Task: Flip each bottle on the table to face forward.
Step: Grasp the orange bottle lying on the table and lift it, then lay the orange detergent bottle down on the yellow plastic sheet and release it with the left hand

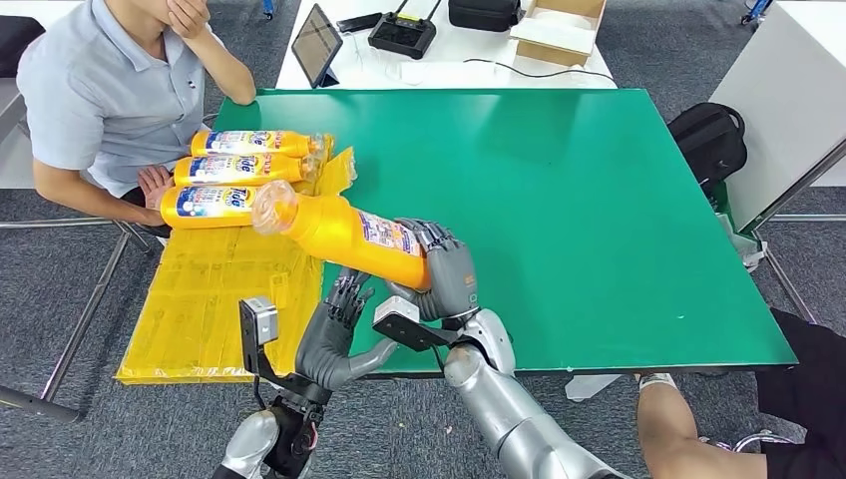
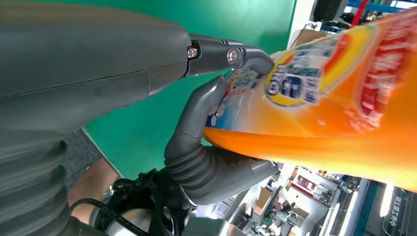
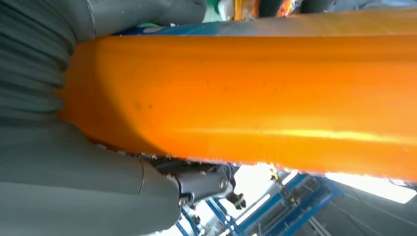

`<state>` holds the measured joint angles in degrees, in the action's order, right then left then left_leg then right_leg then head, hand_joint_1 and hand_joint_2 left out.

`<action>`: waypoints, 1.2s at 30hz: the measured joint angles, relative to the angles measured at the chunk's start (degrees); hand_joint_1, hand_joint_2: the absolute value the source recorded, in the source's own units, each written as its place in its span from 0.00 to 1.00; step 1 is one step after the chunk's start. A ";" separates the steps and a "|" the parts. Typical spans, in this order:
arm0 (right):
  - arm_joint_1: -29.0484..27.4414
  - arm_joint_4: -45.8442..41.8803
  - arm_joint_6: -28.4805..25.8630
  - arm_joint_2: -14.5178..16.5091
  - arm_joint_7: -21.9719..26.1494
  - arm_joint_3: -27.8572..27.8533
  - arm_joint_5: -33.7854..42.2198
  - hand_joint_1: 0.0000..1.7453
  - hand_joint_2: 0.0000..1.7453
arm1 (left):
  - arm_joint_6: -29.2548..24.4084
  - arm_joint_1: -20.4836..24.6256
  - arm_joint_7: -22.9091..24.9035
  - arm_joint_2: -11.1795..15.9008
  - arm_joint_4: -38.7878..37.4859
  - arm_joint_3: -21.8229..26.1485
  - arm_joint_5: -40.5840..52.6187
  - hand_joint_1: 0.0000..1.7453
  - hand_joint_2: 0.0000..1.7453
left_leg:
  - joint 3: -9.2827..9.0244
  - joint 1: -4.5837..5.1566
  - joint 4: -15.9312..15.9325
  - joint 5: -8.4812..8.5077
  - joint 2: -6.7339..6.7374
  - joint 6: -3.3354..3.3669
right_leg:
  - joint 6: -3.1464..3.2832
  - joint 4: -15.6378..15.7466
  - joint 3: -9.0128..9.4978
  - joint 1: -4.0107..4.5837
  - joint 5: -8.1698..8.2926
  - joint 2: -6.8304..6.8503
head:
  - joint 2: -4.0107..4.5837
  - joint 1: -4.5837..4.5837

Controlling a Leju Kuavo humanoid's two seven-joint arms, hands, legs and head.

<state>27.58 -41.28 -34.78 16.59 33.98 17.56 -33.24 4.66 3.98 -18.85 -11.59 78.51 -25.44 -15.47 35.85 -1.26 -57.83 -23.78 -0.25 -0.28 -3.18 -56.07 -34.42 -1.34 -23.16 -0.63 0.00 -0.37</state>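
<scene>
The right hand (image 1: 447, 274) wraps the base of a glossy orange plastic bottle (image 1: 344, 232), held tilted above the green table (image 1: 599, 220), cap end toward 3 labelled bottles (image 1: 239, 170) lying side by side on crinkled yellow sheeting (image 1: 214, 299). The left hand (image 1: 334, 334), fingers spread, touches the bottle from beneath. A person (image 1: 110, 90) sits beside the 3 bottles.

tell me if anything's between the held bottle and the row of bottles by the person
Nothing visible blocks it. The right hand holds the bottle tilted in the air, its cap end already close above the nearest of the three lying bottles. The left hand sits below it. The person's hand rests beside the row.
</scene>
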 joint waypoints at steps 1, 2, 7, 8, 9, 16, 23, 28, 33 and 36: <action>0.10 0.52 0.11 0.26 0.24 0.16 0.43 1.00 1.00 | -0.43 0.11 -0.19 -0.09 -0.52 0.09 -0.07 0.00 1.00 | 0.00 0.00 0.00 0.00 0.00 0.00 | 0.00 0.00 0.00 0.00 0.00 0.00 | 0.00 0.01; 0.20 0.96 0.18 0.51 0.47 0.28 0.81 1.00 1.00 | -0.78 0.17 -0.39 -0.15 -0.93 0.18 -0.08 0.00 1.00 | 0.01 0.00 0.00 0.00 0.00 0.00 | 0.00 0.00 0.00 0.00 0.00 0.00 | 0.00 0.01; 0.80 2.52 0.35 0.96 0.89 0.54 1.65 1.00 1.00 | -1.50 0.33 -1.21 -0.32 -2.02 0.43 0.39 0.00 1.00 | 0.01 0.01 0.00 0.00 0.00 0.00 | 0.00 0.00 -0.01 -0.01 0.00 0.00 | 0.00 0.02; 0.84 2.69 0.60 1.00 1.22 0.66 2.12 1.00 1.00 | -2.14 0.42 -1.54 -0.37 -2.10 0.43 0.81 0.00 1.00 | 0.01 0.01 0.00 0.00 0.00 0.00 | 0.00 0.00 -0.01 0.00 0.00 0.00 | 0.00 0.01; 0.70 2.78 1.10 1.16 1.76 1.01 2.72 0.99 1.00 | -3.07 0.68 -1.84 -0.48 -2.22 0.49 1.18 0.00 1.00 | 0.01 0.00 0.00 0.00 0.02 0.00 | 0.00 -0.01 -0.03 0.00 0.01 -0.01 | 0.00 0.01; -2.44 0.92 4.41 2.38 2.80 4.48 6.28 0.95 1.00 | -7.68 3.50 -3.89 -1.02 -2.46 2.78 2.12 0.00 1.00 | 0.06 -0.03 0.00 0.03 -0.03 -0.02 | 0.01 -0.04 -0.08 0.02 0.00 0.01 | 0.00 0.02; -3.54 -1.64 5.39 2.36 2.12 6.08 8.60 0.96 1.00 | -10.39 4.33 -5.92 -1.21 -1.39 4.01 4.63 0.00 1.00 | 0.07 0.00 0.00 0.02 -0.01 -0.02 | 0.00 -0.02 -0.09 -0.01 0.01 0.01 | 0.00 0.04; -3.66 -2.62 5.42 2.21 2.06 6.21 9.36 0.95 1.00 | -10.72 4.42 -6.02 -1.55 -0.96 4.24 4.82 0.00 1.00 | 0.07 0.00 0.00 0.03 -0.02 -0.02 | 0.00 -0.03 -0.10 0.00 0.01 0.00 | 0.00 0.04; -3.70 -2.87 6.50 2.04 1.60 6.28 9.74 0.86 1.00 | -9.46 4.28 -5.79 -1.59 -0.25 4.31 3.10 0.00 1.00 | 0.07 -0.01 0.00 0.02 -0.01 -0.02 | 0.01 -0.03 -0.11 0.00 0.01 0.00 | 0.00 0.04; -3.77 -2.78 7.18 2.03 1.41 6.53 9.73 0.71 1.00 | -9.00 4.28 -5.63 -1.59 0.04 4.36 2.65 0.27 1.00 | 0.08 0.00 0.00 0.02 -0.01 -0.02 | 0.01 -0.03 -0.11 0.00 0.01 0.00 | 0.00 0.04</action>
<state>23.81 -44.07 -27.61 18.62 35.38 24.09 -23.50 -4.33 8.26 -24.49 -13.18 78.55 -21.08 -12.82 35.93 -1.26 -57.83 -23.76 -0.26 -0.30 -3.17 -56.10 -34.53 -1.34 -23.15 -0.63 0.00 -0.33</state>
